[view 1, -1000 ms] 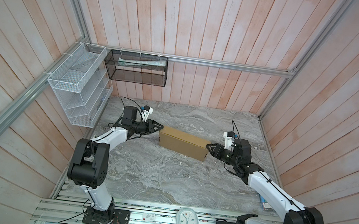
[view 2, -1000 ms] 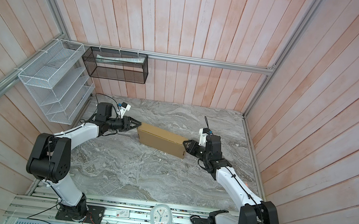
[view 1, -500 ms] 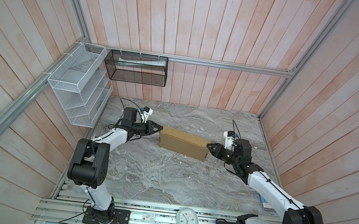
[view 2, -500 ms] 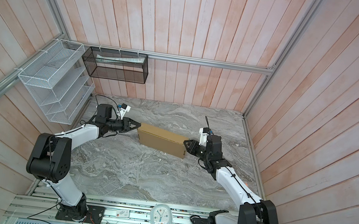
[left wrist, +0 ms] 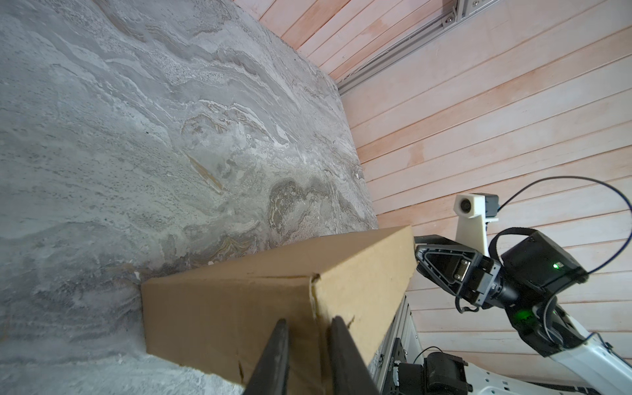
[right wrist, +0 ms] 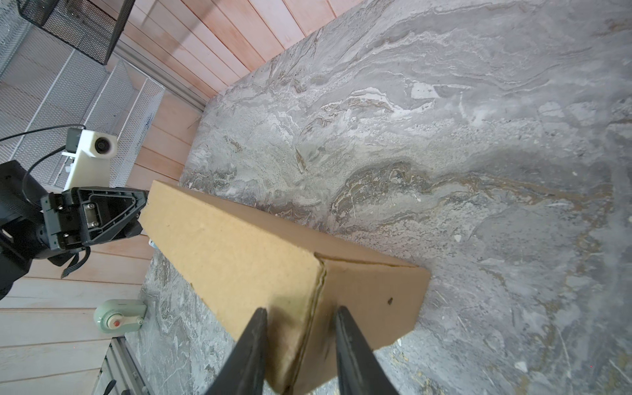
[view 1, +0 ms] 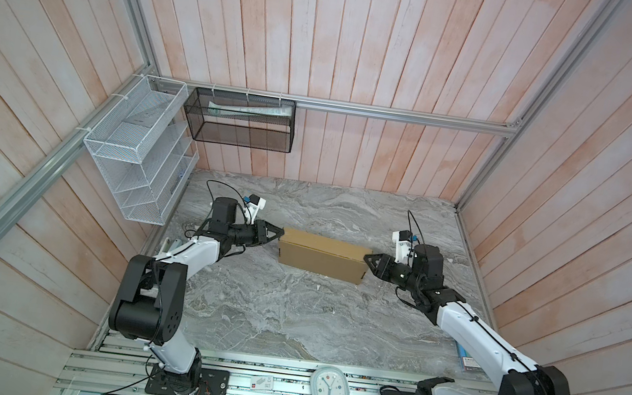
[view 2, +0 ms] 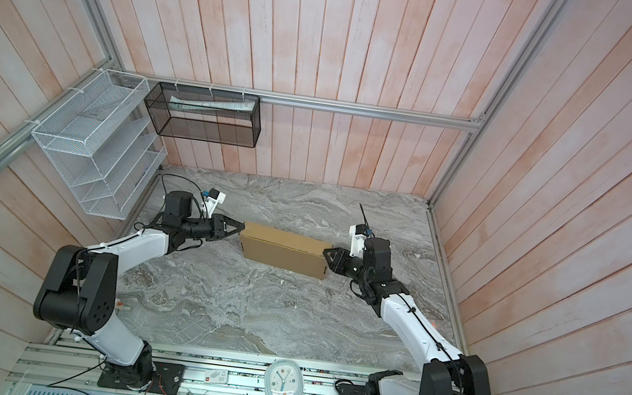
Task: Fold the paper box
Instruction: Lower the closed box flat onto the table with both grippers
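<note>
**Met at both ends**

We see the plain brown corrugated-cardboard paper box (view 1: 323, 254) lying on the grey marble-patterned tabletop (view 1: 288, 320), about midway between the two arms. It stands as a long, closed rectangular block with its faces shut. In both top views it sits a little askew, its left end further back than its right (view 2: 283, 250).

The black left gripper (view 1: 278, 235) reaches in level with the table and meets the box's left end at the upper back corner. From the left wrist we find its jaws a little apart (left wrist: 309, 321), and a corner edge of the cardboard (left wrist: 239, 307) shows in the narrow gap between them. Nothing is clamped between them that we can make out. We cannot tell whether the tips press the cardboard.

The black right gripper (view 1: 368, 256) does the same at the right end, its tip at the upper corner (view 2: 327, 250). From the right wrist its jaws stand somewhat wider apart (right wrist: 301, 309), straddling the corner edge where the box's end face meets its long side (right wrist: 256, 256). Here too we cannot tell whether they pinch it.

A white wire-mesh rack (view 1: 136, 148) hangs on the left wall, a black mesh basket (view 1: 241, 121) hangs on the back wall, and a pale green clock (view 1: 329, 389) sits on the front rail.
</note>
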Available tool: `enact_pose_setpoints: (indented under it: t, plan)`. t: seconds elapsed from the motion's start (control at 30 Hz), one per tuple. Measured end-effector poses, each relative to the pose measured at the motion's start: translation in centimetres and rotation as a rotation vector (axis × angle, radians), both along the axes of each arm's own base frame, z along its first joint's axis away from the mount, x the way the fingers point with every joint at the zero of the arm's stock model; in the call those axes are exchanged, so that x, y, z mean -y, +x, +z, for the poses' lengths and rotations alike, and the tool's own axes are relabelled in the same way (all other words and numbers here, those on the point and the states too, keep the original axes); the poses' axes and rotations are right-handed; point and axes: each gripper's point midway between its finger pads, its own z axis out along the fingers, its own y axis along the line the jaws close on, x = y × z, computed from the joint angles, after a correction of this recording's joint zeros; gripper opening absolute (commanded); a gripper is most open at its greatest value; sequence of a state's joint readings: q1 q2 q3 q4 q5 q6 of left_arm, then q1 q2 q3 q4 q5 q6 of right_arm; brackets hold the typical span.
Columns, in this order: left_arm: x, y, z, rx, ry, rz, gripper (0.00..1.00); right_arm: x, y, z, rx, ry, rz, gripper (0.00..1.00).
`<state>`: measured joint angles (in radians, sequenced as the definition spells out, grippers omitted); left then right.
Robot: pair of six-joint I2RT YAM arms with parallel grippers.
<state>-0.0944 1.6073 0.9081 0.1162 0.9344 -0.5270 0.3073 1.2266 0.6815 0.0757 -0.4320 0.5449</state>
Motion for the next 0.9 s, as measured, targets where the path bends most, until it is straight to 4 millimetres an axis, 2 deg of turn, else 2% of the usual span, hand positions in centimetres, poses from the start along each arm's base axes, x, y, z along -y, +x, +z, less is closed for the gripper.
enact_pose_setpoints:
  t: [0.7,0.9]
  plan:
    - [-0.3,-2.5,-0.1,-0.011,0.000,0.018,0.24,-0.4,-2.6,-0.2,0.053,-0.070,0.038,0.33]
    - [-0.3,-3.8,-0.3,-0.023,0.001,0.016,0.25,-0.2,-3.5,-0.5,0.055,-0.072,0.042,0.33]
